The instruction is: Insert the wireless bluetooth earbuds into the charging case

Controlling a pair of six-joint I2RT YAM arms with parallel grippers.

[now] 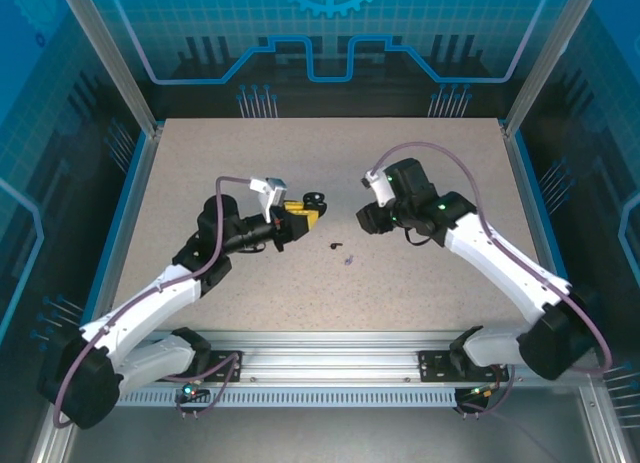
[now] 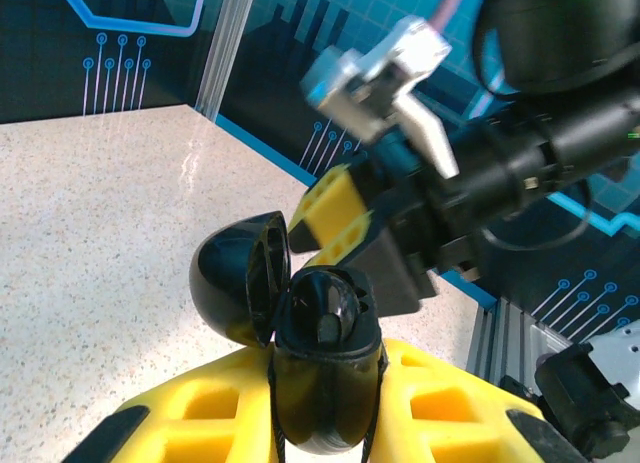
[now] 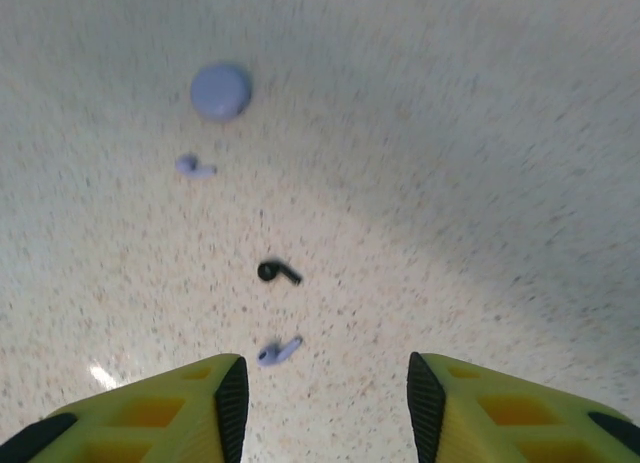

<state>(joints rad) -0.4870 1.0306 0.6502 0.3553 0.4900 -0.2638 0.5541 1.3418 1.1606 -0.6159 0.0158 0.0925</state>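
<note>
Ahead of the right jaws lie two lavender earbuds [image 3: 195,166] [image 3: 279,351], one black earbud [image 3: 278,272] and one lavender case [image 3: 220,91]; between the left jaws sits one black case [image 2: 325,368].

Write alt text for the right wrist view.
The right gripper, jaws open and empty, hovers over a speckled table. Ahead lie, nearest first, a lavender earbud, a black earbud, a second lavender earbud and a round lavender case.
</note>
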